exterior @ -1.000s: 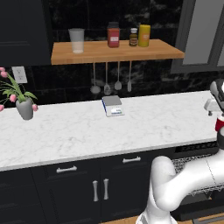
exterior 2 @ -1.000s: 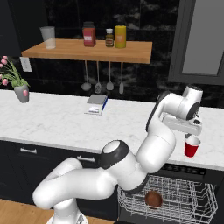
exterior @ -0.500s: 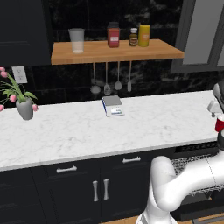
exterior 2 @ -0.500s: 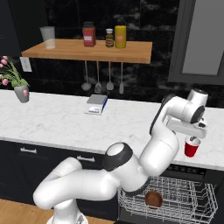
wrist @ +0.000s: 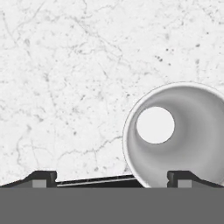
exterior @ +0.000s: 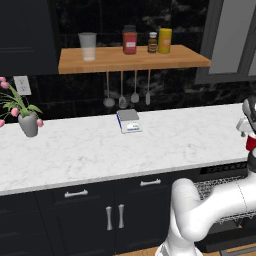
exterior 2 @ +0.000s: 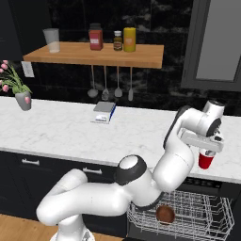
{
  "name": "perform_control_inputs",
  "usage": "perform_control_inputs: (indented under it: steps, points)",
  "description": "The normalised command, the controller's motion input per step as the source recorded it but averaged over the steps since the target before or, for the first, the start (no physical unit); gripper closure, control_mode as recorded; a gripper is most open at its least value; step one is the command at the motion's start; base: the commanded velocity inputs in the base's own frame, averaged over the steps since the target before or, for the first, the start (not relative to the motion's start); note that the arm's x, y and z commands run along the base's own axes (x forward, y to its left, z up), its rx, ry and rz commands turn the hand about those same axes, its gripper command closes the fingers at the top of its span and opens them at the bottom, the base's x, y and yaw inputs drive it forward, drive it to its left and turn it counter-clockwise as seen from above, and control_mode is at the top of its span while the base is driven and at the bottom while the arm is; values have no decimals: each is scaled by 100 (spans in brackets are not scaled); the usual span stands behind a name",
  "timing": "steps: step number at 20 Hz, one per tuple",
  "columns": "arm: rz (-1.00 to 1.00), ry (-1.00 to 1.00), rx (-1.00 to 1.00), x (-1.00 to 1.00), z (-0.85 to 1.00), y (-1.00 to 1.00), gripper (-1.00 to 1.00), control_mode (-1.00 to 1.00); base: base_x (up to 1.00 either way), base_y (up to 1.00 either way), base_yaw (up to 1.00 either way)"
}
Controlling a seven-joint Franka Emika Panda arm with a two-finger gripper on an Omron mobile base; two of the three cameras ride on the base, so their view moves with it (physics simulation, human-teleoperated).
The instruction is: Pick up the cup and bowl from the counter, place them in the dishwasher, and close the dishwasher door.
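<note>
Gripper (exterior 2: 206, 151) spread wide, jaws pointing down over cup (exterior 2: 205, 160), no grip visible | cup upright on surface (exterior 2: 70, 132), near front edge toward right end | bowl (exterior 2: 165, 214) lying in dishwasher (exterior 2: 207, 221) rack below front edge, door down.

A wooden shelf (exterior: 135, 59) carries a tumbler (exterior: 87, 46), a red jar (exterior: 129, 40), a small bottle (exterior: 152, 42) and a yellow can (exterior: 164, 40), with utensils (exterior: 128, 90) hanging below, a scale (exterior: 128, 120) and a potted plant (exterior: 22, 111).
</note>
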Motion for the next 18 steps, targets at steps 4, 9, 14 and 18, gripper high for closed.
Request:
perform_control_inputs:
  steps: [4,9,14,18]
  points:
    - [0,0,0,20,-2,0,-100,-100,0,0,0]
    - [0,0,0,3,-1,-1,-100,-100,0,0,0]
    - [0,0,0,1,-24,-13,-100,-100,0,0,0]
    - [0,0,0,13,-49,-5,-100,-100,0,0,0]
